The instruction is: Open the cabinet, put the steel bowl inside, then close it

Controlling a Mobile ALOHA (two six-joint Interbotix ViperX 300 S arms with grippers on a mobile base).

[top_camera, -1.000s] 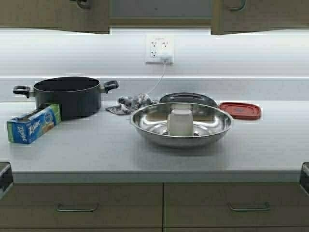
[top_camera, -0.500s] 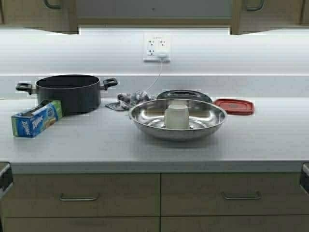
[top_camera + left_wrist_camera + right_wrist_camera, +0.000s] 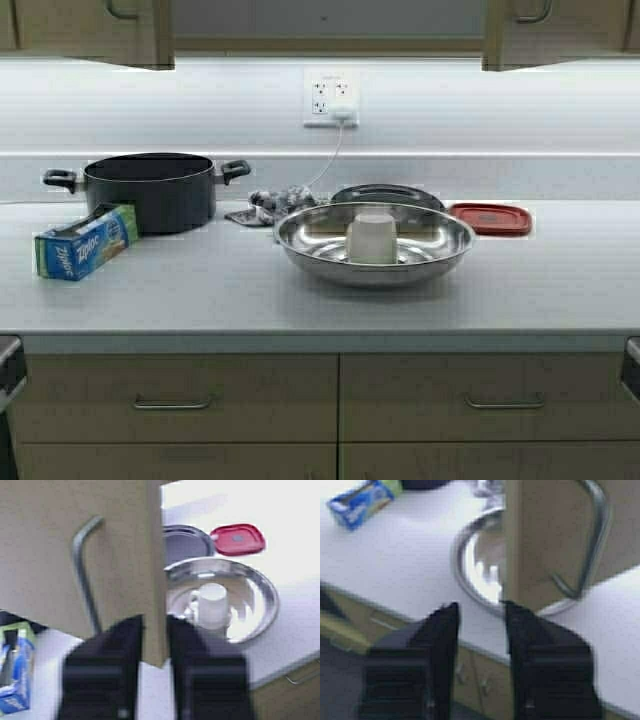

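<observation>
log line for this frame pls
phase: cabinet doors swung open | left tool straddling left door edge, open | right tool by right door edge, open | steel bowl on counter, white cup inside

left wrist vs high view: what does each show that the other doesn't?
Only the left wrist view: the left gripper, open, fingers either side of the cabinet door edge, with the silver bar handle close up.

Only the high view: the black pot, the wall outlet, the drawer fronts, and both cabinet doors swung open overhead; no gripper is in sight.

Both: the steel bowl with a white cup in it, the red lid, the Ziploc box, the dark plate behind the bowl.
</observation>
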